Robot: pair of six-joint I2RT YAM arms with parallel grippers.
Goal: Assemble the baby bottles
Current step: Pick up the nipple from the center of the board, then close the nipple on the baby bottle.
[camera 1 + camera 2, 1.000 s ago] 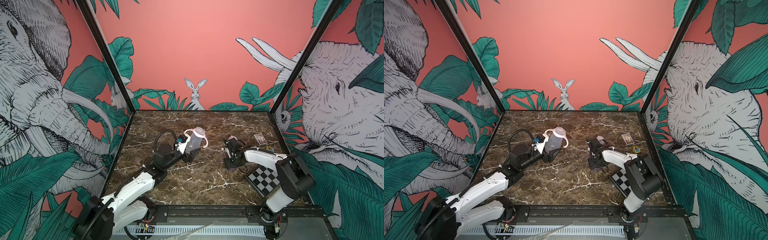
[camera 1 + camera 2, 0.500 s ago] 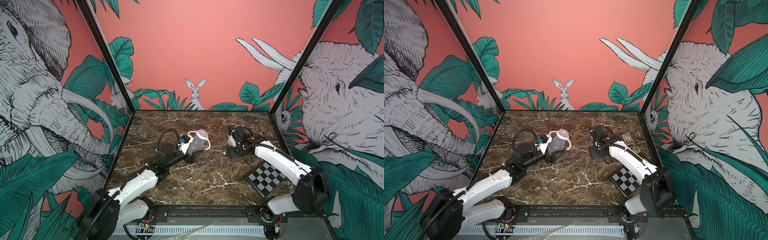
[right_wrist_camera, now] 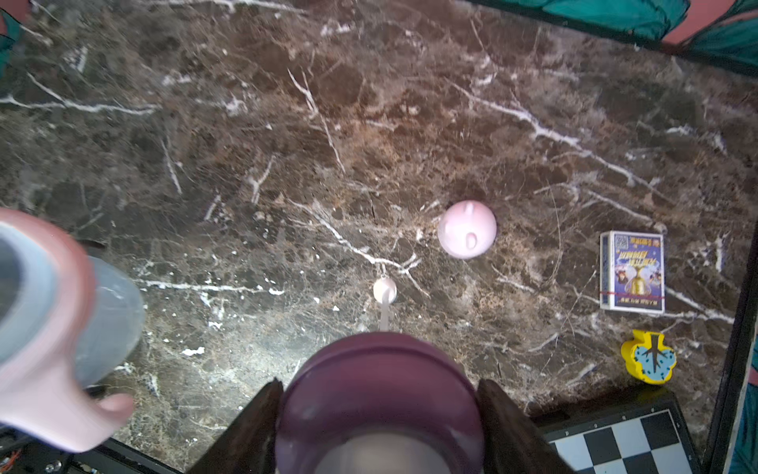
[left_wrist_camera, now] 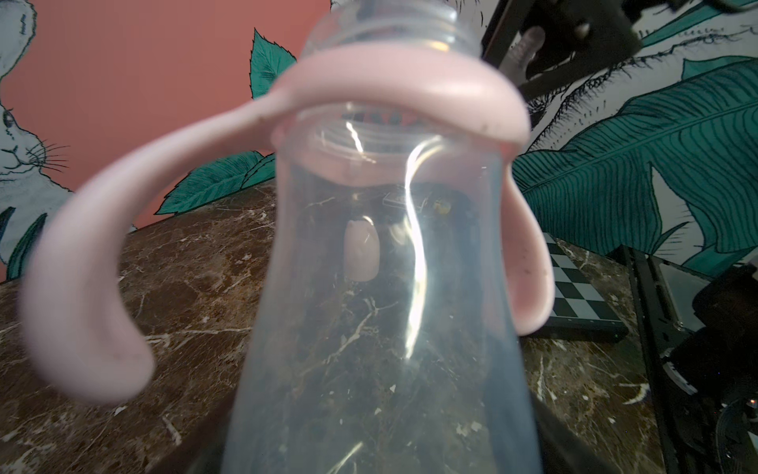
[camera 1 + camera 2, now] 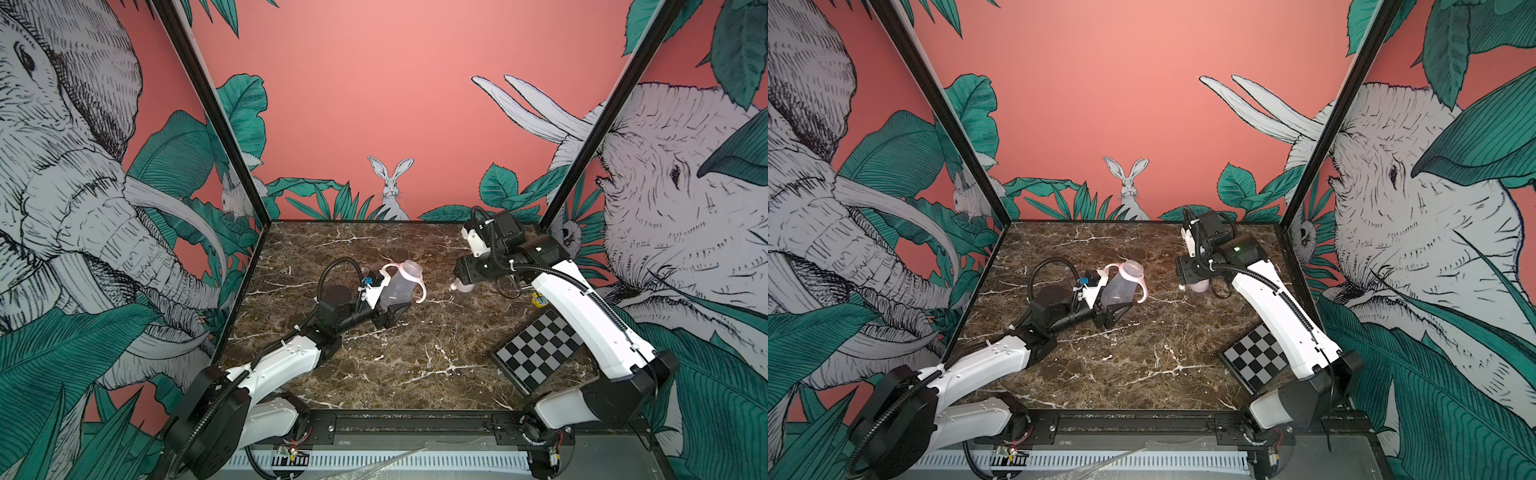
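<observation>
Clamping the bottle low on its body with the left jaws, pressed tight against the frosted plastic. Carrying it tilted above the tabletop, open neck pointing up and toward the right arm. Showing the ring already seated just under the threads, both handles curling down past the sides.

Pinching the collar across its round flank with the right jaws, one on each side and touching it. Hanging it clear of the tabletop, near the bottle's mouth but apart from it. Letting the straw dangle below, with the weight at its tip. Leaving the cap lying on the tabletop underneath, untouched.

Judging every part light and empty. Treating the bottle as thin-walled and smooth, probably giving a little under a squeeze — so gripping low, leaving the neck and threads free. Reckoning the collar stiff but round and slick, liable to twist or slip between flat jaws once screwing begins — so taking it across the widest part. Expecting the straw to be soft and to swing, the weight leading it, and needing it fed into the neck before the collar meets the threads. Sizing up the cap as a hard, light dome, best pinched across its sides.
</observation>
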